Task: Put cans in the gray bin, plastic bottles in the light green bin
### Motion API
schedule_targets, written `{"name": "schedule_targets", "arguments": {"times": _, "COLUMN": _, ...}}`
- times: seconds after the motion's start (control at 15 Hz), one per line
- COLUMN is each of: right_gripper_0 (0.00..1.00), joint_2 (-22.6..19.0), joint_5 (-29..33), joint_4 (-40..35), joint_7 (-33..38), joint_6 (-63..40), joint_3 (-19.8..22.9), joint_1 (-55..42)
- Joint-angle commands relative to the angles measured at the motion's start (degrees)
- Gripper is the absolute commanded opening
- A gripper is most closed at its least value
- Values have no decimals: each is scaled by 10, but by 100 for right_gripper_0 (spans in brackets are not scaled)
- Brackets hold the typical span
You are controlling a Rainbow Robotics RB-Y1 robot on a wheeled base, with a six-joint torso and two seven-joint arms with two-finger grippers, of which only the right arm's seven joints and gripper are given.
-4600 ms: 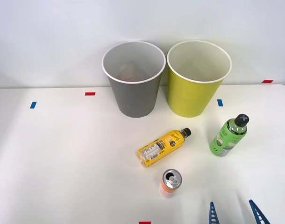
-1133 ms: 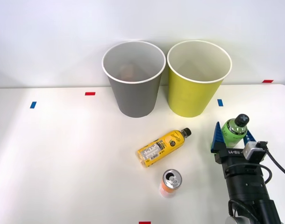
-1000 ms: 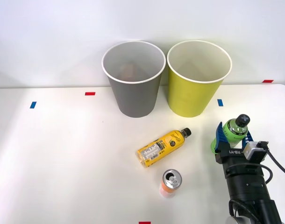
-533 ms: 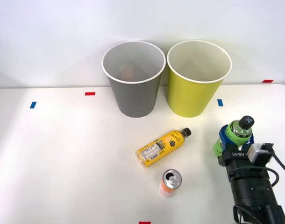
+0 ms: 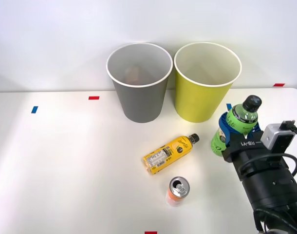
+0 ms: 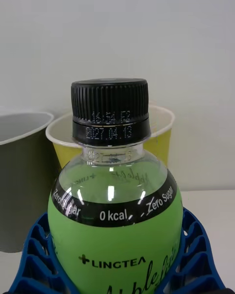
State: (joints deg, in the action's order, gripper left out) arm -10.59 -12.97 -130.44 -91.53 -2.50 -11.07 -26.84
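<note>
My right gripper (image 5: 237, 135) is shut on the bright green black-capped bottle (image 5: 233, 125), holding it upright well above the table, to the right of and in front of the light green bin (image 5: 203, 97). In the right wrist view the green bottle (image 6: 113, 215) sits between my blue fingers (image 6: 34, 257), with the light green bin (image 6: 161, 132) and the gray bin (image 6: 22, 176) behind it. The gray bin (image 5: 140, 95) stands left of the light green one. The yellow bottle (image 5: 169, 153) lies on its side mid-table. The orange-and-white can (image 5: 178, 190) stands upright in front of it.
Both bins stand at the table's far edge against a white wall. Small red (image 5: 93, 98) and blue (image 5: 34, 109) tape marks dot the white table (image 5: 65, 170). Something small lies inside the gray bin.
My gripper came up around the green bottle, shut on it and has lifted it up and slightly left toward the light green bin. The yellow bottle and the can stayed put.
</note>
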Motion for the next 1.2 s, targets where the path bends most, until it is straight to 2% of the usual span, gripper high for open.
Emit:
{"name": "schedule_targets", "arguments": {"times": 0.07, "right_gripper_0": 0, "joint_2": 0, "joint_5": -14, "joint_4": -9, "joint_7": 13, "joint_6": -15, "joint_3": 2, "joint_1": 54}}
{"name": "schedule_targets", "arguments": {"times": 0.33, "right_gripper_0": 0, "joint_2": 20, "joint_5": -31, "joint_4": -10, "joint_7": 28, "joint_6": -76, "joint_3": 15, "joint_1": 159}}
{"name": "schedule_targets", "arguments": {"times": 0.8, "right_gripper_0": 0, "joint_2": 49, "joint_5": -52, "joint_4": -7, "joint_7": 36, "joint_6": -240, "joint_3": 82, "joint_1": 328}}
{"name": "schedule_targets", "arguments": {"times": 0.93, "right_gripper_0": 0, "joint_2": 58, "joint_5": -77, "joint_4": 47, "joint_7": 26, "joint_6": -224, "joint_3": 98, "joint_1": 375}}
{"name": "schedule_targets", "arguments": {"times": 1.2, "right_gripper_0": 0, "joint_2": 79, "joint_5": -71, "joint_4": 185, "joint_7": -43, "joint_6": -181, "joint_3": 126, "joint_1": 467}}
